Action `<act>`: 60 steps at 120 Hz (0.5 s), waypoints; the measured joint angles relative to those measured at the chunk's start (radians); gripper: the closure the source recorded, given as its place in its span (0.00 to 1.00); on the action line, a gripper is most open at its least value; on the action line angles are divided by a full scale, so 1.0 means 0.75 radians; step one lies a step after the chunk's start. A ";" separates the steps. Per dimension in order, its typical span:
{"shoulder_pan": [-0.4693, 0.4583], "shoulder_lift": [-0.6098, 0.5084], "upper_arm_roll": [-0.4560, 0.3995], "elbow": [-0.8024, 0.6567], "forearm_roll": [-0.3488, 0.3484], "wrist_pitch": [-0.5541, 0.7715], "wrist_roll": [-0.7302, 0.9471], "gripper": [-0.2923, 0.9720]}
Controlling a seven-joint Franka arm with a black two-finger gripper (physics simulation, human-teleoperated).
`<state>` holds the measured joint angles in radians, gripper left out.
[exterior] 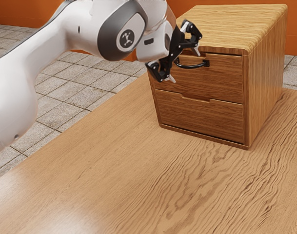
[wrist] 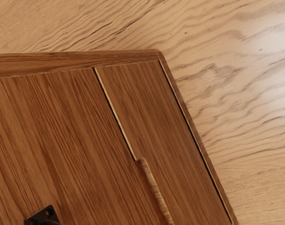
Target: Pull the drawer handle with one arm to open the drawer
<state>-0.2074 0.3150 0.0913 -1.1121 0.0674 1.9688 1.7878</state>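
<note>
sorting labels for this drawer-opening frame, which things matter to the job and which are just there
For the job:
- gripper, jaws open at the handle's end
- black handle
- upper drawer
- cabinet

Just there:
- lower drawer
- table
- tiled floor
- orange wall

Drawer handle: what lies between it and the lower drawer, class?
Just bare wood: the front of the upper drawer runs from the handle down to the lower drawer, as the exterior view shows.
</note>
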 joint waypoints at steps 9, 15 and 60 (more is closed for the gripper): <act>0.003 0.007 0.005 -0.005 0.000 0.010 0.001 0.23; 0.005 0.009 0.024 -0.022 0.000 0.016 0.001 0.23; 0.017 0.034 0.062 -0.055 -0.003 0.087 0.003 0.23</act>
<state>-0.1949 0.3406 0.1377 -1.1534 0.0653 2.0338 1.7902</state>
